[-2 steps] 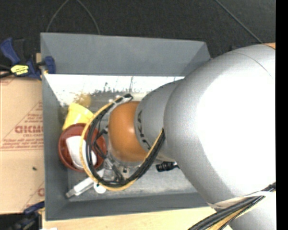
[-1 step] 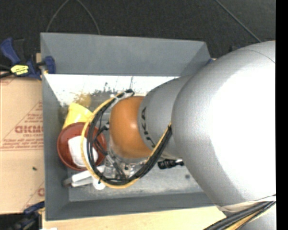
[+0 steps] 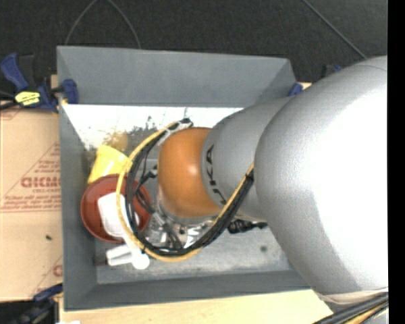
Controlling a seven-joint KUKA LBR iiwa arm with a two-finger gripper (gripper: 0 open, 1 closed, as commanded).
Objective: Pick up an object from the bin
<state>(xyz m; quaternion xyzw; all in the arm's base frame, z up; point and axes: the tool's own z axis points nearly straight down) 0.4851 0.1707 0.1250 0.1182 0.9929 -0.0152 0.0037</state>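
Camera view: arm [image 3: 310, 181] points down beside red bowl [image 3: 92, 216], bin [image 3: 169, 79] left.

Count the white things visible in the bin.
2. One white piece lies on the red bowl at the bin's left; a second white piece lies near the lower-left corner. The arm covers much, so more may be hidden.
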